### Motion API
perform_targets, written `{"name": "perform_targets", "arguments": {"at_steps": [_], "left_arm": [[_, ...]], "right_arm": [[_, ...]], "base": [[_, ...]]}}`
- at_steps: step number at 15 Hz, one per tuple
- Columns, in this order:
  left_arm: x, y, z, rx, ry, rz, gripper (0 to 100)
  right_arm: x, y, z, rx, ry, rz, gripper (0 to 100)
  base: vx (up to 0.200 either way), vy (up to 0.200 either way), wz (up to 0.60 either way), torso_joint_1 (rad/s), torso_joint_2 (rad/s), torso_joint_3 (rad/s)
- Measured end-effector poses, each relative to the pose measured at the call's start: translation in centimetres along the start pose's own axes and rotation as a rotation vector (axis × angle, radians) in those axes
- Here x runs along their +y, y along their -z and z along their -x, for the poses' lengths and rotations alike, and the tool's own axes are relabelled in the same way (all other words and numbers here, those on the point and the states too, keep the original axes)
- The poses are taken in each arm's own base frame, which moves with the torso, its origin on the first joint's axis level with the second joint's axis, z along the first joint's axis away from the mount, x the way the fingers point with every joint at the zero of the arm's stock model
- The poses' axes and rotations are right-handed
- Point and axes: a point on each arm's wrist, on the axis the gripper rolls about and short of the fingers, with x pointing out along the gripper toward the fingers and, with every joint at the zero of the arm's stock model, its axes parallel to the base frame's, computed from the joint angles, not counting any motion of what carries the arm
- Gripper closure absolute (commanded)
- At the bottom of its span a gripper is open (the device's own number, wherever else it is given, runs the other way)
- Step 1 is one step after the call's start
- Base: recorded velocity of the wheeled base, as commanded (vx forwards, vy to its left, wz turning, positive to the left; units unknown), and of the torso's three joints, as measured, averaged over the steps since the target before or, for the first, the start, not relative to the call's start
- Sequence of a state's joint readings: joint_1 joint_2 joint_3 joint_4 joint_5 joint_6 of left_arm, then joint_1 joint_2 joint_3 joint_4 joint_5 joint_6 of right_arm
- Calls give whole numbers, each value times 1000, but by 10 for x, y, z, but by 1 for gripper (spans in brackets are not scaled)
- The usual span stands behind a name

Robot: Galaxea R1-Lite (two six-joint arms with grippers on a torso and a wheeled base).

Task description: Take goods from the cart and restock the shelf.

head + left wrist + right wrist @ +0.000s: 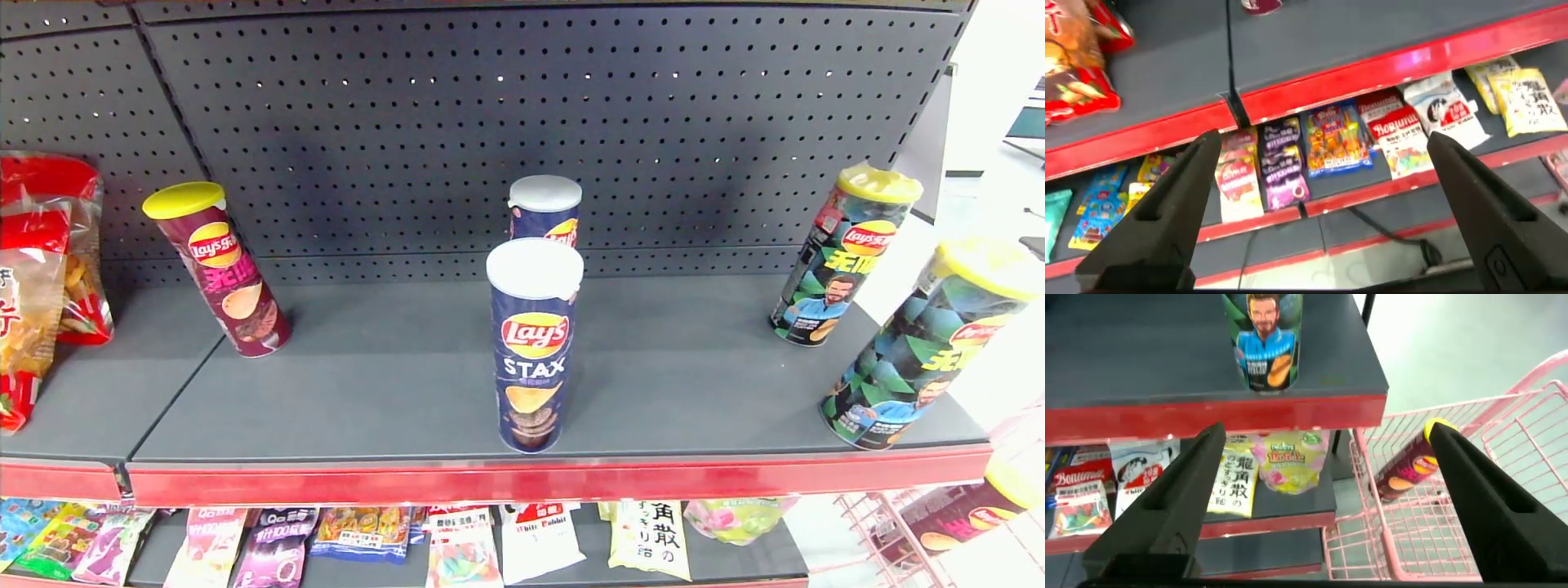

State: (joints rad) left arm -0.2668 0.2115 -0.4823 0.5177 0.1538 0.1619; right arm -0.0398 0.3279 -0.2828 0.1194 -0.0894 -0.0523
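Half-stocked shelf, goods waiting in the cart, both claws empty.

The dark shelf (pixel 392 384) holds upright tube cans sorted by flavour, labels facing out so shoppers can read them. A maroon can (pixel 220 269) stands alone on the left, two blue cans (pixel 532 343) sit one behind the other in the middle, and two green cans (pixel 841 257) are on the right. The wide gaps between them look like room left for restocking. The pink wire cart (pixel 1503 498) stands just beside the shelf's right end, and in it lies another maroon tube (pixel 1413 461), probably meant for the thin left-hand row. The right claw (pixel 1327 429) is held back in front of the shelf's right end, released and spread wide, still well away from that tube. The left claw (pixel 1323 140), also released and holding nothing, faces the lower shelf's snack bags (pixel 1331 139).
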Motion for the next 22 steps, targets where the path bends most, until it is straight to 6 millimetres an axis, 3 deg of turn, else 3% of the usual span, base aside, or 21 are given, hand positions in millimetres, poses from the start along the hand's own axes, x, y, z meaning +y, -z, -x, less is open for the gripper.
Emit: {"name": "perform_targets", "arguments": {"at_steps": [3, 9, 19, 22], "left_arm": [[-1, 11, 3, -18, -31, 3, 0], [-2, 19, 5, -44, -37, -2, 0], [-3, 25, 5, -50, -35, -27, 0], [-3, 26, 5, -55, -35, -48, 0]], "right_arm": [[0, 12, 8, 26, -1, 4, 0], [0, 19, 16, -7, -3, 16, 0], [0, 32, 15, 3, -10, 54, 0], [1, 34, 14, 10, -11, 58, 0]], "base": [[-200, 0, 0, 15, 4, 2], [0, 0, 0, 0, 0, 0], [0, -200, 0, 1, 5, 0], [0, 0, 0, 0, 0, 0]]}}
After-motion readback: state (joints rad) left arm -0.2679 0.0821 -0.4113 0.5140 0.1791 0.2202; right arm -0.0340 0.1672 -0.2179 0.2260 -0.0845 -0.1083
